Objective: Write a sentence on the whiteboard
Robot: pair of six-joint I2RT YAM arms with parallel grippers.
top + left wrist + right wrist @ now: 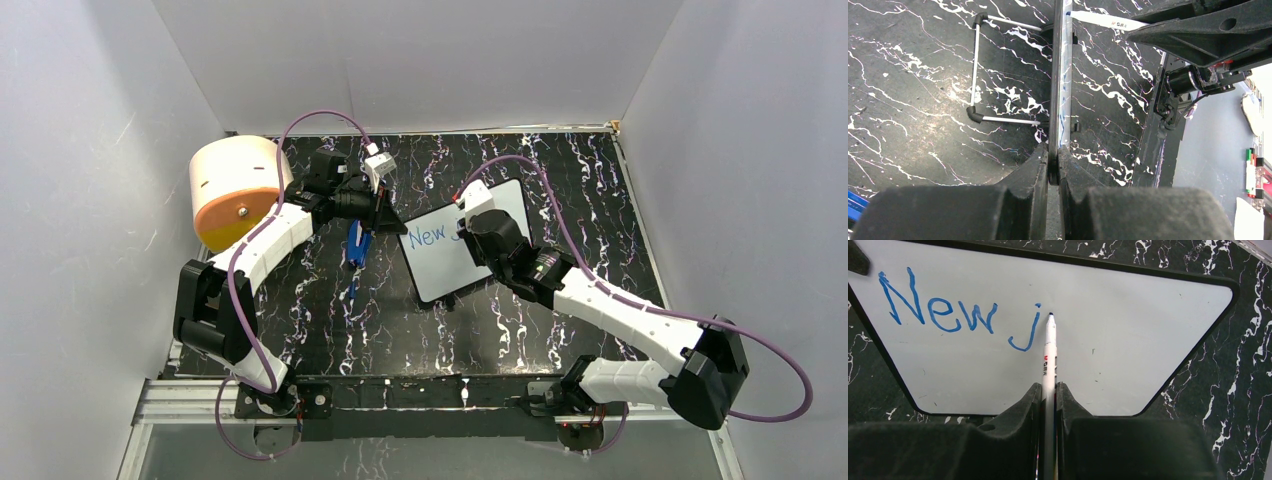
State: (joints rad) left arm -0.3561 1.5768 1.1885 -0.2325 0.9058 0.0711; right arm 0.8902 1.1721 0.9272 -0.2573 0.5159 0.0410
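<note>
Whiteboard [440, 275] sits skewed mid-table [340, 320]; left gripper [1053, 165] is clamped tight on its left edge, and the left wrist view shows the board edge-on with a wire stand [975, 70] beside it. Right gripper [1049, 392] pinches a white marker [1049, 352], tip at the board just right of the "j", actual contact can't be told; sentence [955, 315] reads "New j" in blue on the board's upper left. Blue pen-like thing [358, 245] lies on the table beside the left gripper, and a peach cylinder [235, 190] stands back left.
</note>
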